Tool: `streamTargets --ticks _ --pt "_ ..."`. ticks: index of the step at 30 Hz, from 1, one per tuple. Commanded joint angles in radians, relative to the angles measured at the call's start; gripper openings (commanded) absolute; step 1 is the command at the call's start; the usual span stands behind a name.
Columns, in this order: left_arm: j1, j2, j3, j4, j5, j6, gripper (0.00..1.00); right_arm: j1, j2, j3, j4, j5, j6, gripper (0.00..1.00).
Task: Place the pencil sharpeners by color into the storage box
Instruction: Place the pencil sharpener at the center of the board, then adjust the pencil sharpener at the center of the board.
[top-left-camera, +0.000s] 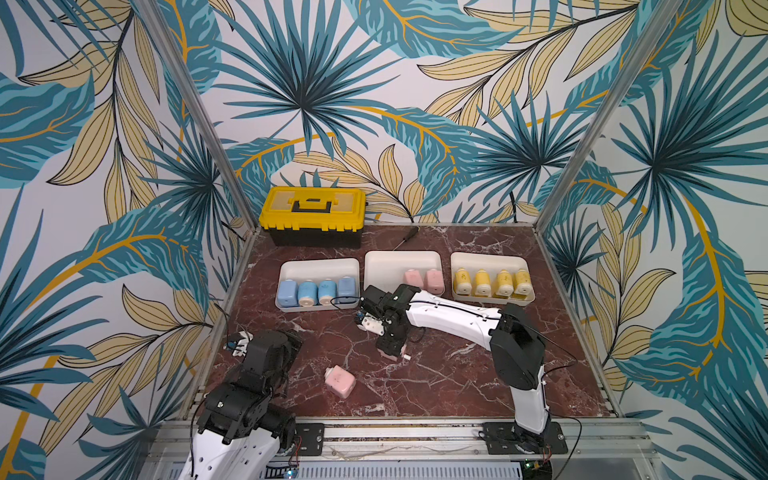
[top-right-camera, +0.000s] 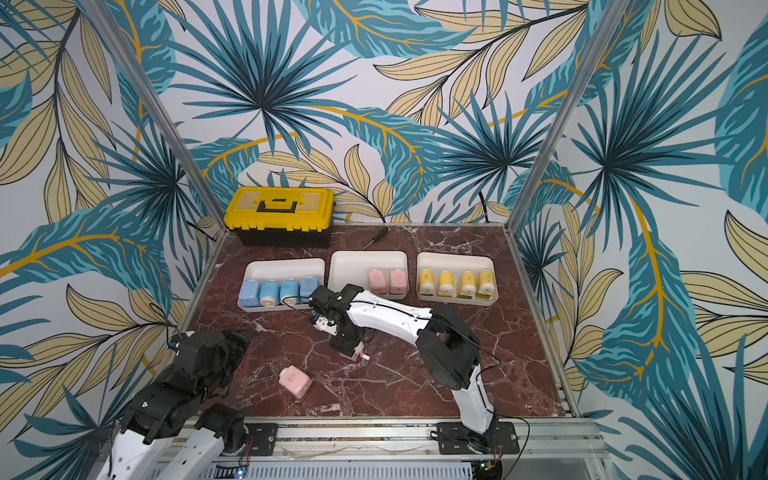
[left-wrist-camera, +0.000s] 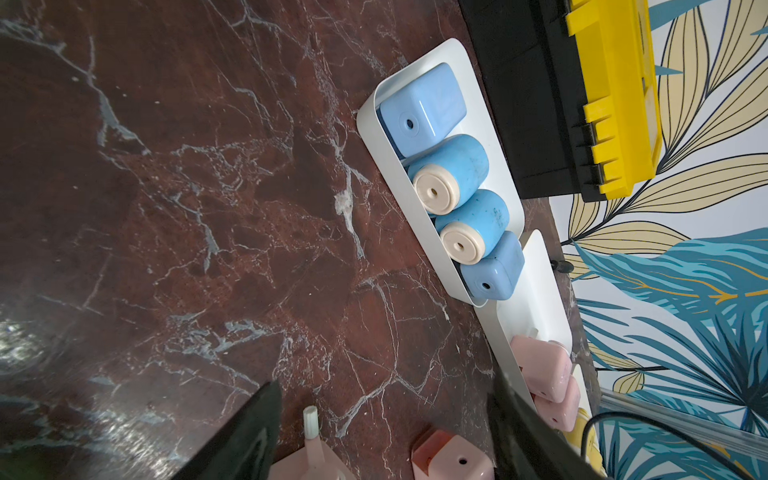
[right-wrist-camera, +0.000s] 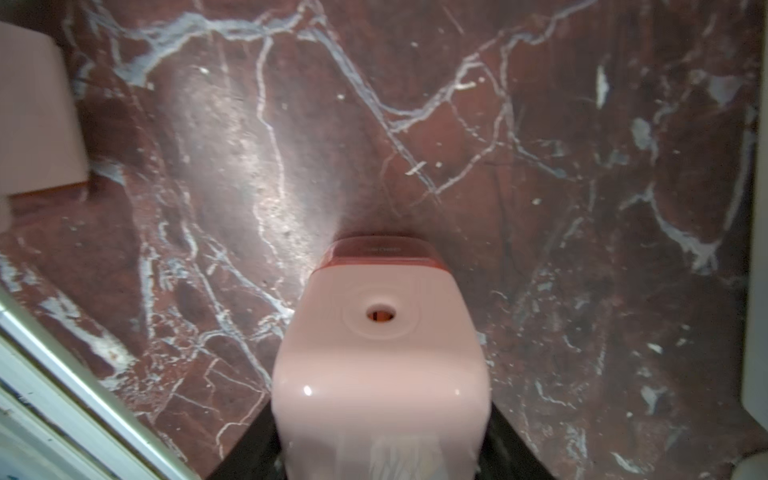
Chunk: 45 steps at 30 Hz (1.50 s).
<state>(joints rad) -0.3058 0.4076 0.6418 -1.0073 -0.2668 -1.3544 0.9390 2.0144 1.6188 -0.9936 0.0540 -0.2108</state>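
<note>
The storage box is three white trays in a row at the back. The left tray (top-left-camera: 286, 266) holds several blue pencil sharpeners (top-left-camera: 307, 292), the middle tray (top-left-camera: 399, 259) two pink ones (top-left-camera: 424, 279), the right tray (top-left-camera: 486, 257) several yellow ones (top-left-camera: 492, 282). My right gripper (top-left-camera: 390, 351) points down at the table's middle, shut on a pink sharpener (right-wrist-camera: 380, 332) that rests on the marble. Another pink sharpener (top-left-camera: 340, 380) lies loose nearer the front. My left gripper (left-wrist-camera: 384, 380) hangs open and empty at the left, fingers (left-wrist-camera: 249, 428) wide apart.
A black toolbox with a yellow lid (top-left-camera: 311, 216) stands shut at the back left, and a screwdriver (top-left-camera: 407, 237) lies beside it. Metal frame posts (top-left-camera: 582, 166) bound the table. A slotted rail (top-left-camera: 415, 432) runs along the front edge.
</note>
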Motion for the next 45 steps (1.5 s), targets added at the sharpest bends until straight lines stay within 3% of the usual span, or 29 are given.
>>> streamTargets --ticks 1,8,18,25,30,34,36,38,40,45 --pt "0.008 -0.005 -0.010 0.001 0.004 0.011 0.80 -0.036 -0.015 -0.017 -0.030 0.071 -0.034 0.54" --pt "0.008 -0.004 -0.013 0.001 0.016 0.020 0.80 -0.062 0.014 -0.019 -0.014 0.047 -0.039 0.55" --pt "0.008 0.024 -0.018 0.003 0.037 0.027 0.80 -0.063 0.013 -0.019 -0.012 0.051 -0.023 0.71" --pt "0.009 0.046 -0.012 0.005 0.055 0.014 0.80 -0.063 -0.072 0.014 -0.050 0.049 0.021 0.73" --pt "0.009 0.077 0.015 0.008 0.082 0.026 0.80 -0.063 -0.175 0.115 -0.169 0.038 0.139 0.75" --pt "0.008 0.138 0.052 0.024 0.129 0.069 0.80 -0.063 -0.205 0.279 -0.351 0.038 0.362 0.81" --pt "0.009 0.173 0.086 0.028 0.144 0.104 0.80 -0.070 -0.182 0.367 -0.445 0.011 0.567 0.84" --pt "0.009 0.207 0.130 0.027 0.149 0.149 0.80 -0.073 -0.161 0.389 -0.471 -0.093 0.828 0.91" --pt "0.008 0.228 0.173 0.026 0.150 0.189 0.80 -0.040 -0.175 0.348 -0.370 -0.174 1.014 0.99" --pt "0.008 0.233 0.230 0.026 0.150 0.247 0.80 0.042 -0.222 0.284 -0.207 -0.109 1.426 0.99"
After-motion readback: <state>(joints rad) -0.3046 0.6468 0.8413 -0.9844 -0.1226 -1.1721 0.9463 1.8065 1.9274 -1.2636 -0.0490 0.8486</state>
